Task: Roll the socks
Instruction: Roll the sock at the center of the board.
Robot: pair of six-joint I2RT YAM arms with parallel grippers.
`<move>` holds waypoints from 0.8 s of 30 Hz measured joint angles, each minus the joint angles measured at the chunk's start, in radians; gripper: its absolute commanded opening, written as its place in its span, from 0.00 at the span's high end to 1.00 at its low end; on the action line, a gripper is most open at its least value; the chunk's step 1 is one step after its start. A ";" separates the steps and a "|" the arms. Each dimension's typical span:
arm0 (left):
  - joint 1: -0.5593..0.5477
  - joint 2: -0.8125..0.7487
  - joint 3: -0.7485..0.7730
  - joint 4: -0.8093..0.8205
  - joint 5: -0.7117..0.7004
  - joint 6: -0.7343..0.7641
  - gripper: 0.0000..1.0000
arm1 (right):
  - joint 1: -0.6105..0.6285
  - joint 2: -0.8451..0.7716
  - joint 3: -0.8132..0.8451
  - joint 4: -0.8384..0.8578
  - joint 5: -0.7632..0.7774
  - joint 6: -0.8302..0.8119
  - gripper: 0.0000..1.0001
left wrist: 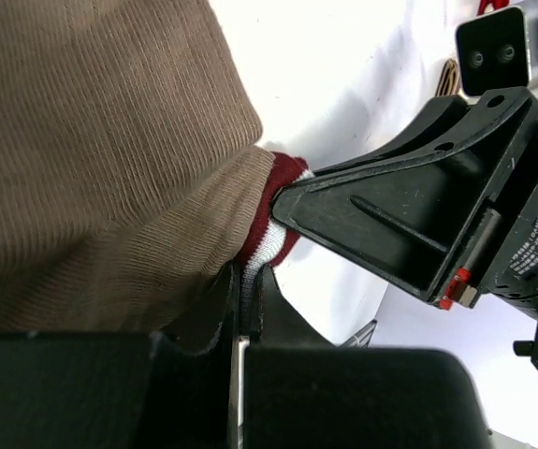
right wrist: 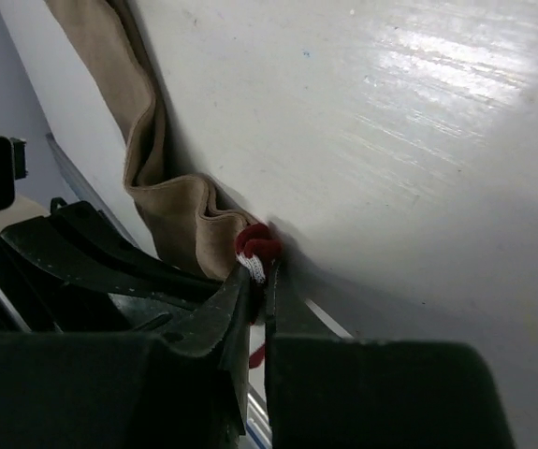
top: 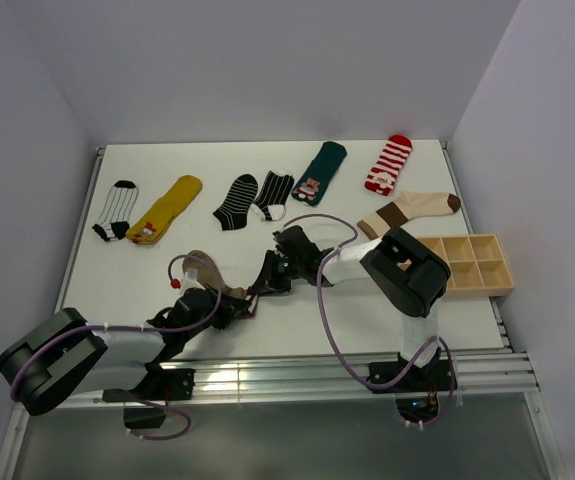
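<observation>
**Double pinch, lower middle of the top view**

I am watching my left gripper (left wrist: 244, 285) clamping shut on the brown ribbed fabric sock with a red-and-white striped cuff (left wrist: 91, 140), which is lying on the white table (top: 417, 330). Just right of it, my right gripper (right wrist: 261, 276) is pinching that cuff, jaws nearly together.

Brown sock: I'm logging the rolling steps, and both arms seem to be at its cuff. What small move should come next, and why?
Probably fold the striped cuff over onto the brown sock to start the roll: left and right jaws are both shut on that cuff, and the rest of the sock lies unrolled on the table.
</observation>
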 measured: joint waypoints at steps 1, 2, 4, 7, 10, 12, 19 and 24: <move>0.005 0.003 0.000 0.002 0.006 0.000 0.90 | 0.000 0.001 0.002 -0.006 0.002 -0.008 1.00; 0.014 0.009 -0.001 0.008 0.018 0.000 0.77 | -0.001 0.001 0.006 -0.016 0.007 -0.012 1.00; 0.035 0.020 -0.001 0.016 0.038 0.008 0.63 | -0.004 -0.001 0.016 -0.038 0.014 -0.028 1.00; 0.067 0.023 0.002 0.040 0.073 0.025 0.48 | -0.013 -0.013 0.022 -0.076 0.025 -0.060 1.00; 0.093 0.012 0.018 0.027 0.090 0.061 0.47 | -0.034 -0.037 0.022 -0.127 0.042 -0.106 1.00; 0.121 -0.006 0.032 -0.012 0.094 0.094 0.49 | -0.053 -0.060 0.022 -0.168 0.066 -0.142 1.00; 0.197 -0.015 0.128 -0.165 0.084 0.262 0.57 | -0.096 -0.108 0.024 -0.269 0.127 -0.245 1.00; 0.222 0.131 0.253 -0.190 0.085 0.373 0.64 | -0.098 -0.122 0.034 -0.310 0.152 -0.297 1.00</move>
